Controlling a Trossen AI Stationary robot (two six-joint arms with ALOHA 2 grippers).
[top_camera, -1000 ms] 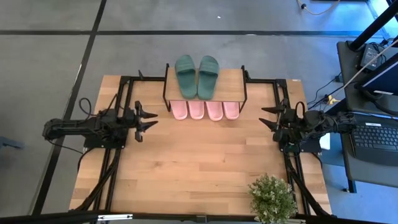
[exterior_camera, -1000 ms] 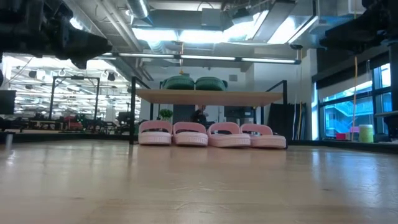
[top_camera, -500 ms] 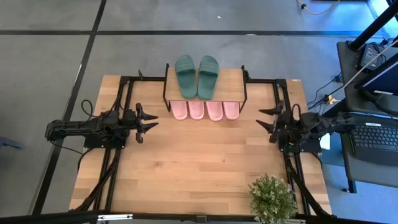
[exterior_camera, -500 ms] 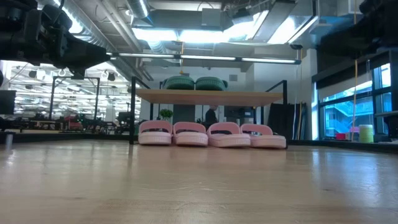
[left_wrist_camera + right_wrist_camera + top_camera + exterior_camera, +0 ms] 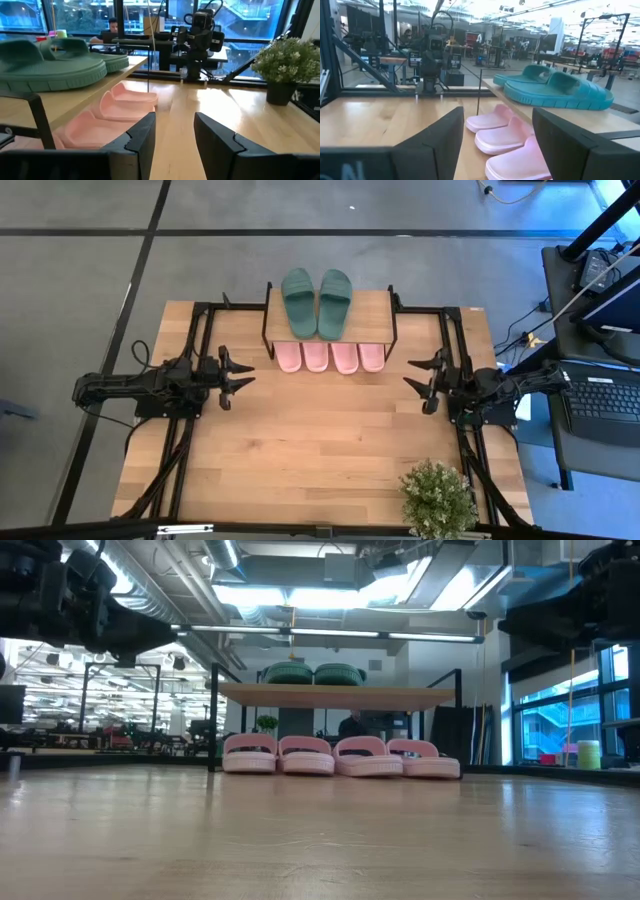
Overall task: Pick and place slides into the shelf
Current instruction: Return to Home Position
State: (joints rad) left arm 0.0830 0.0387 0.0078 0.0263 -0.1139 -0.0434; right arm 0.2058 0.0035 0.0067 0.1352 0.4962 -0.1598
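Observation:
The shelf (image 5: 375,308) stands at the table's far middle, its plank top on thin black legs. Two dark green slides (image 5: 318,302) lie side by side on the plank, soles down. Several light pink slides (image 5: 330,357) sit in a row on the tabletop under the plank (image 5: 335,695). My left gripper (image 5: 245,377) hovers at the table's left, pointing level toward the middle, open and with nothing in it (image 5: 175,135). My right gripper (image 5: 412,375) hovers at the table's right, facing it, also open with nothing between its fingers (image 5: 497,145).
A potted plant (image 5: 437,498) stands at the near right corner. Black frame rails (image 5: 200,320) run along both sides of the table. Bare wood (image 5: 320,440) lies between the two grippers and toward the near edge.
My right gripper has sunk and moved toward the middle of the table, its fingers now reaching farther left. Its fingers have stayed open. The slides and the shelf have not moved.

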